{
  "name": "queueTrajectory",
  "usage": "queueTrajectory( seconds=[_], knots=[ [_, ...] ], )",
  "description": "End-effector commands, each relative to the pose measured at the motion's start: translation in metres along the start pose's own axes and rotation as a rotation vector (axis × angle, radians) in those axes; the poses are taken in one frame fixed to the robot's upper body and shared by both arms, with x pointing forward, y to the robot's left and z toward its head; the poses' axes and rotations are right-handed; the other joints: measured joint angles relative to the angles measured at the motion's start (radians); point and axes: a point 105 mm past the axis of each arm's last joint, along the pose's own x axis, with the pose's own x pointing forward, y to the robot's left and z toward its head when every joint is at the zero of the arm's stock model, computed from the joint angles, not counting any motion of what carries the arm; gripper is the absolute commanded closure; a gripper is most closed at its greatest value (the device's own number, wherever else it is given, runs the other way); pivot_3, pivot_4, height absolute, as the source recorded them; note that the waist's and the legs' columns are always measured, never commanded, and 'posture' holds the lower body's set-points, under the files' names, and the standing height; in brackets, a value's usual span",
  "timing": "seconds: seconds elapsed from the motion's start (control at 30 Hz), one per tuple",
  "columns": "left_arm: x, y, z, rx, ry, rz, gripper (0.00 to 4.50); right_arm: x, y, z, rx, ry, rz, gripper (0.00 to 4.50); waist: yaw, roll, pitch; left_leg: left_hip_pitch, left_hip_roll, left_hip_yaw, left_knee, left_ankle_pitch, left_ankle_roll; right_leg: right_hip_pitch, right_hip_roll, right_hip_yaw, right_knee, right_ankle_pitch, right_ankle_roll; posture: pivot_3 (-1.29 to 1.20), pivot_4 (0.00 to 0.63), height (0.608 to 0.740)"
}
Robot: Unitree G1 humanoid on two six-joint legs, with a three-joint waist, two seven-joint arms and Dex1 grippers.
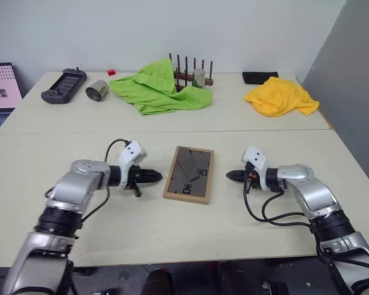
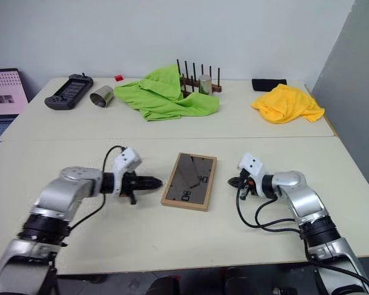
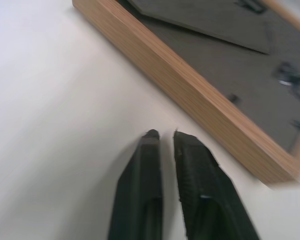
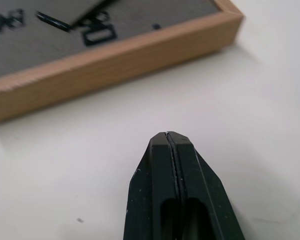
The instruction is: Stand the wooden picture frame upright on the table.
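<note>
A: On the near table [image 1: 172, 227], the wooden picture frame [image 1: 189, 174] lies flat, back panel up, stand folded in. It sits between the two grippers, not upright.

B: Left side?

A: Left gripper [image 1: 158, 176] points at the frame's left edge, tips just beside it, not touching. The wrist view shows a narrow gap between the fingers [image 3: 192, 165]. Slightly parted, nothing held.

B: Right?

A: Right gripper [image 1: 229, 176] is aimed at the frame's right edge, near but apart from it. Fingers [image 4: 170, 165] are pressed fully together, empty.

B: Anything else around?

A: On the far table: green cloth [image 1: 157, 86], yellow cloth [image 1: 280, 96], a dark rack with upright pegs [image 1: 190, 72] partly under the green cloth, a metal cup [image 1: 97, 90] on its side, a black handheld controller [image 1: 64, 85]. All well clear of the frame.
</note>
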Motion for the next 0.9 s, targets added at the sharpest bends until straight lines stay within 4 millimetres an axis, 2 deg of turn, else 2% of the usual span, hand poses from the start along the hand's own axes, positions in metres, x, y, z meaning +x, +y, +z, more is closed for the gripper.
queueTrajectory(
  seconds=[0.03,0.1,0.3,0.53,0.63,0.9],
  knots=[
    [-0.009,-0.022,0.009,-0.229,-0.057,-0.168,3.01,-0.004,-0.003,0.012,-0.036,-0.052,-0.026,4.50,-0.001,0.000,0.000,0.000,0.000,-0.001,0.000,0.000,0.000,0.000,0.000,-0.001,0.001,0.000,0.000,0.00,0.150,0.740],
    [-0.009,-0.027,0.002,-0.324,-0.031,-0.216,2.60,-0.003,-0.002,0.012,-0.041,-0.056,-0.025,4.50,-0.001,0.000,0.000,0.000,0.000,-0.003,0.001,0.000,0.000,0.001,0.000,-0.004,0.001,0.000,-0.001,0.00,0.150,0.740],
    [-0.004,-0.021,0.009,-0.630,-0.054,-0.269,1.31,-0.001,0.002,0.017,-0.053,-0.071,-0.016,4.50,-0.002,0.000,0.000,-0.001,0.000,-0.009,0.001,0.000,0.000,0.001,0.000,-0.010,0.004,-0.002,-0.004,0.00,0.150,0.740],
    [0.006,-0.020,0.001,-0.696,0.000,-0.273,0.04,0.003,0.012,0.021,-0.058,-0.086,0.001,4.50,-0.014,0.000,0.000,-0.001,0.001,-0.010,0.000,0.000,0.000,0.001,0.000,-0.012,0.005,-0.003,-0.006,0.00,0.150,0.740],
    [0.016,-0.018,-0.008,-0.704,0.046,-0.249,0.04,0.008,0.020,0.022,-0.058,-0.092,0.025,4.50,-0.014,0.000,0.000,-0.001,0.001,-0.011,0.000,0.000,0.000,0.001,0.000,-0.012,0.006,-0.004,-0.006,0.00,0.150,0.740],
    [0.038,-0.029,-0.006,-0.686,0.053,-0.310,0.04,0.030,0.039,0.034,-0.055,-0.123,0.079,4.50,-0.003,0.003,-0.002,-0.001,-0.001,-0.012,0.001,0.000,0.000,0.002,-0.001,-0.013,0.006,-0.004,-0.006,0.00,0.150,0.740]
  ],
)
